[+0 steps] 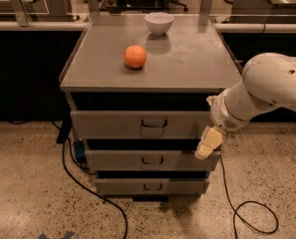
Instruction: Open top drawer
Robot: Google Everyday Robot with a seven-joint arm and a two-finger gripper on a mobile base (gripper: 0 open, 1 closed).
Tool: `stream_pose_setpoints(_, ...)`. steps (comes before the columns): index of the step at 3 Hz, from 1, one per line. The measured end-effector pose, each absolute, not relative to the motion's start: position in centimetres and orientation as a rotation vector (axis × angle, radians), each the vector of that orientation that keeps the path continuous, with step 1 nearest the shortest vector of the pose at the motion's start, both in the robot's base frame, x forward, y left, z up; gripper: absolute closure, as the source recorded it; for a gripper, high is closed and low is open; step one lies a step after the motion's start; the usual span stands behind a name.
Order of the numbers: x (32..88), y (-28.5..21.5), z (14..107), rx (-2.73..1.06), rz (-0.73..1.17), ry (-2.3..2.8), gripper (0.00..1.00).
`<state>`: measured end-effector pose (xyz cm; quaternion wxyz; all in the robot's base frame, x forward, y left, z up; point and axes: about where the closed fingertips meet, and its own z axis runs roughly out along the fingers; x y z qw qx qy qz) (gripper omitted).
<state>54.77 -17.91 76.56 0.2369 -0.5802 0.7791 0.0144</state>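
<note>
The top drawer (pixel 112 124) is the widest of three grey drawers in a metal cabinet, with a small dark loop handle (pixel 154 123) at its centre. It sits shut, its front level with the cabinet. My gripper (pixel 207 144) hangs from the white arm (pixel 259 91) at the cabinet's right front corner, in front of the drawer's right end and the gap below it. It is right of the handle and apart from it.
Two narrower drawers (pixel 147 160) sit below. On the cabinet top (pixel 187 59) lie an orange (pixel 135 57) and a white bowl (pixel 159 23). Black cables (pixel 247 218) run over the speckled floor on both sides. Dark counters stand behind.
</note>
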Motion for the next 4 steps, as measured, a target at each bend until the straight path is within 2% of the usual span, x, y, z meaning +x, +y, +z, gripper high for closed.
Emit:
stream_pose_setpoints(1,54.8,-17.9,76.6,-1.591,0.04,2.136,0.0)
stream_pose_setpoints(3,56.3,-17.4,69.1,-1.702,0.282,2.115,0.0)
stream_pose_setpoints(4,56.4,-17.4,69.1,-1.702,0.281,2.115,0.0)
